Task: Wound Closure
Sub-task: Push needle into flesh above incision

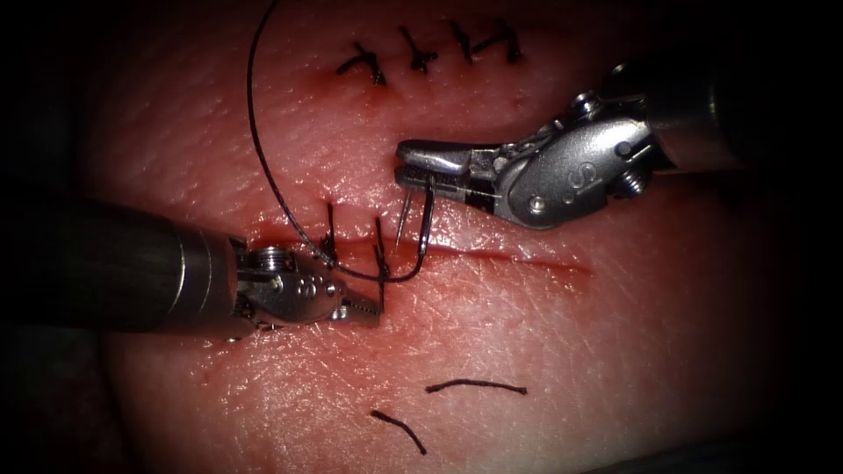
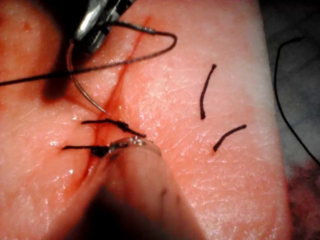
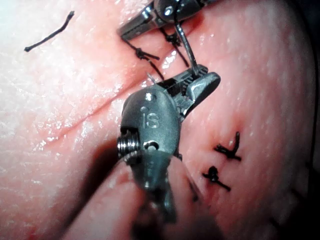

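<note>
Right tool clamped on curved needle mid-curve above the cut; left tool closed, holding nothing visible.

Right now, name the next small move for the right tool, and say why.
Probably ease the needle tip down into the tissue at the cut's upper edge. The right tool, shut on the needle mid-curve, has the tip poised there, right of the two stitches and not visibly in the tissue. The left tool rests beside them; what it holds is unclear.
</note>
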Robot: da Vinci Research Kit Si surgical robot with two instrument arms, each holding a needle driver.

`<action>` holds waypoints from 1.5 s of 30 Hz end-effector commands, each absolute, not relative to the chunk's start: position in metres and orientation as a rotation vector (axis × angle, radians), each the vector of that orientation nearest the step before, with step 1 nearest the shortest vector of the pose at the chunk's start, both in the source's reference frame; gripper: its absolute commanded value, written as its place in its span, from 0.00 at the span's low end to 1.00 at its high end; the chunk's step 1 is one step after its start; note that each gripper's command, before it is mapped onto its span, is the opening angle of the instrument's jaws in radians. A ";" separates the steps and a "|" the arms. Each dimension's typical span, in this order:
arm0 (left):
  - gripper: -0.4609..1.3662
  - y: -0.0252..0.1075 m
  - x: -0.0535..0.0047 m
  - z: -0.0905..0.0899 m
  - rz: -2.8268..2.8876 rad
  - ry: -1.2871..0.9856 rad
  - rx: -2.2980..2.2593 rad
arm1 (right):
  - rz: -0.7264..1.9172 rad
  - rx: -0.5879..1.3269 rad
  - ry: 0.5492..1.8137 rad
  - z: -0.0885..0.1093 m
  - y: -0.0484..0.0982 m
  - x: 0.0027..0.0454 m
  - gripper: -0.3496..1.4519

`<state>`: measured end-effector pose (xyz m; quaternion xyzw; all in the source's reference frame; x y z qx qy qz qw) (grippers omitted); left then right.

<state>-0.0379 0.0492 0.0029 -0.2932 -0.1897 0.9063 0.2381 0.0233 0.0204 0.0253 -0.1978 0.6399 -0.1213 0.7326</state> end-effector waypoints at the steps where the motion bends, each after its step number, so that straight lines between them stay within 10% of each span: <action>1: 0.06 0.049 -0.0379 0.003 2.482 -0.531 -0.807 | -0.260 -0.442 1.410 0.025 0.020 0.0233 0.00; 45: 0.06 0.050 -0.0403 -0.001 2.463 -0.516 -0.873 | -0.405 -0.585 1.356 0.024 0.022 0.0212 0.00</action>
